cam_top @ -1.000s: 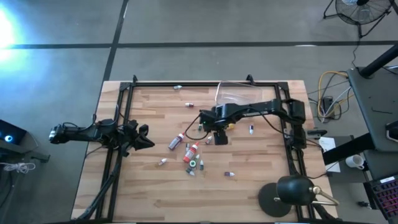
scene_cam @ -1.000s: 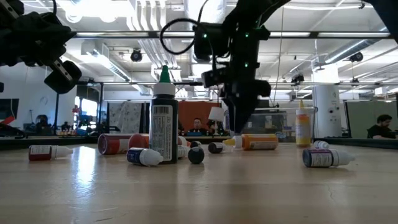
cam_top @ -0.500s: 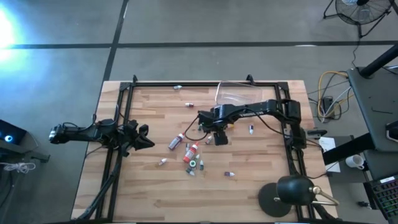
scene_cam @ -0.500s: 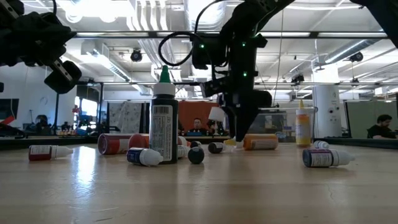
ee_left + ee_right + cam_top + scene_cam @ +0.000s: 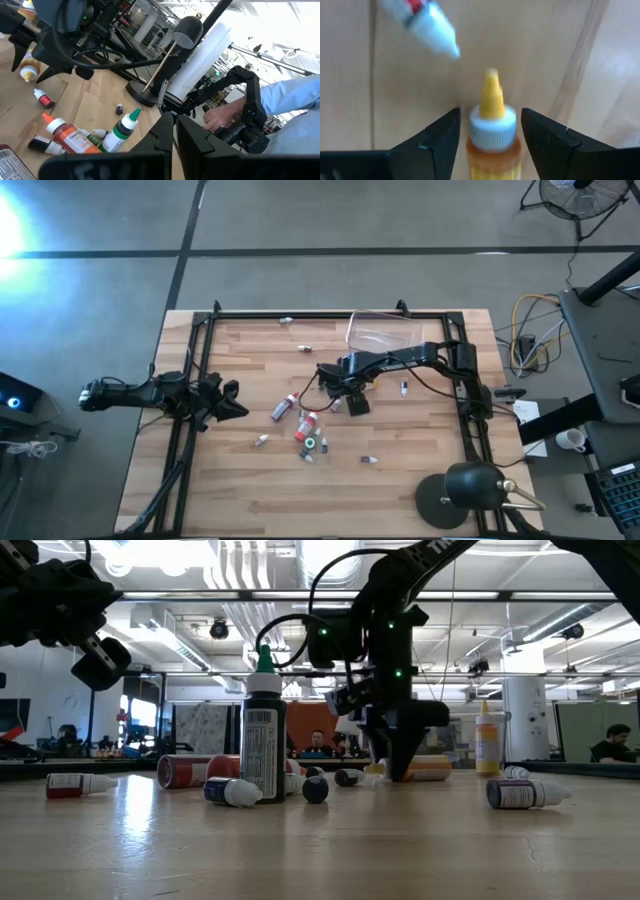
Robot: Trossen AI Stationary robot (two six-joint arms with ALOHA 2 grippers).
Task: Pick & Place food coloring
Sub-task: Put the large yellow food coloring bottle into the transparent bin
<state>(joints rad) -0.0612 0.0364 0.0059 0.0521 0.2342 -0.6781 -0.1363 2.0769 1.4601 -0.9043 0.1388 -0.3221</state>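
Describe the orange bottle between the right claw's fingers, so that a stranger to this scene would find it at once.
Start at the wooden table and follow the right arm to its claw, open, near the middle. The orange bottle lies on the wood between the two fingers, yellow pointed cap forward. Its neighbour, a small bottle with a red label, is whitish and outside the fingers.
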